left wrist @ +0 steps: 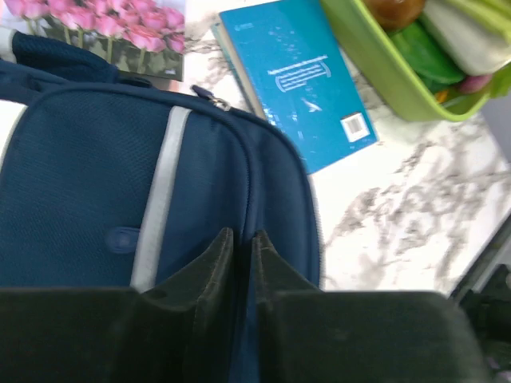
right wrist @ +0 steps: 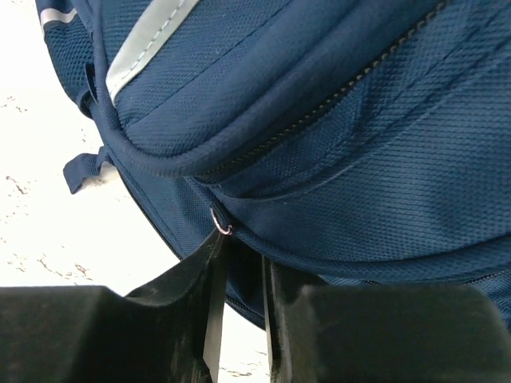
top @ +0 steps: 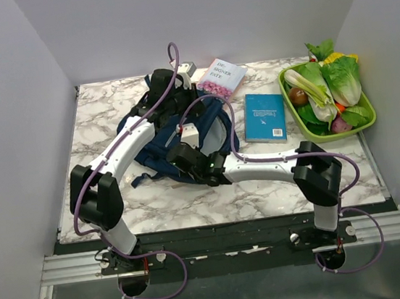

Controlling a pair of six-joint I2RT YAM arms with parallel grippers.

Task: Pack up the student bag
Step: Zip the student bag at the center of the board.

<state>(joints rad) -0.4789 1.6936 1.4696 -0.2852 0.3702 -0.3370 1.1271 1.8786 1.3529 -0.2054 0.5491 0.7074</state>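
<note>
The student bag (top: 220,136), a navy backpack with grey stripes, lies flat mid-table under both arms. In the left wrist view the bag (left wrist: 88,183) fills the left half. My left gripper (left wrist: 243,233) is on the bag's upper part, its jaws almost together with a thin strip of blue fabric between them. From the right, my right gripper (right wrist: 243,247) reaches the bag's near edge (right wrist: 343,223). Its jaws stand a little apart around the lower seam, and one fingertip touches a small metal zipper ring (right wrist: 221,226).
A teal book (top: 265,117) lies just right of the bag, and a book with pink flowers on its cover (top: 222,76) sits behind it. A green tray (top: 285,89) of vegetables stands at the back right. White walls enclose the marble table.
</note>
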